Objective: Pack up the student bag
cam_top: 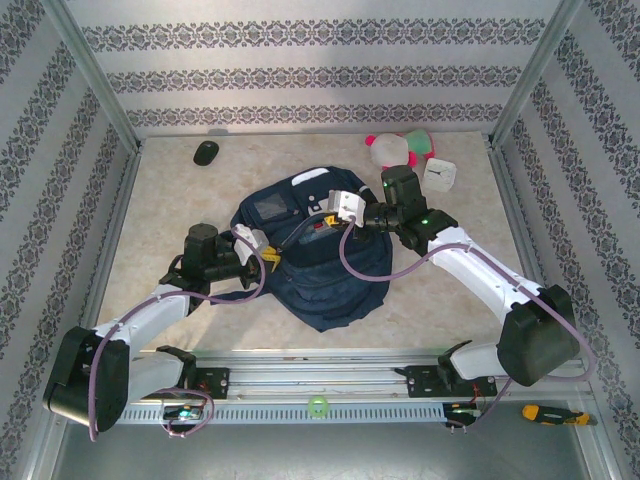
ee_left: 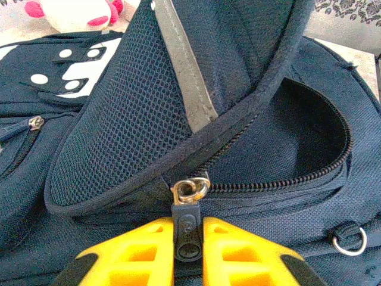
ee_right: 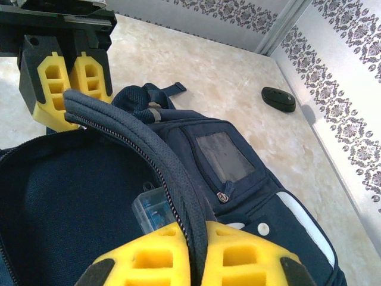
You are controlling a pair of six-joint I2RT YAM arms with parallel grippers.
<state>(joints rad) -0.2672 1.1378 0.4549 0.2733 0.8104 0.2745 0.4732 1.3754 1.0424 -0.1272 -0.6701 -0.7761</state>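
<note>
Two sets of fingers (ee_left: 238,250) tight on the student bag (cam_top: 330,290)

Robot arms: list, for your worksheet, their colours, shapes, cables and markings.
Both the left arm and right arm have white tube links, bulky black joint housings and a purple cable looping alongside. A small green light glows near the right wrist. The left fingers and right fingers are yellow blocks with rectangular cut-outs and black corners.

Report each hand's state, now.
Left hand: closed on the bag's zipper pull.
Right hand: closed on the bag's open rim.
</note>
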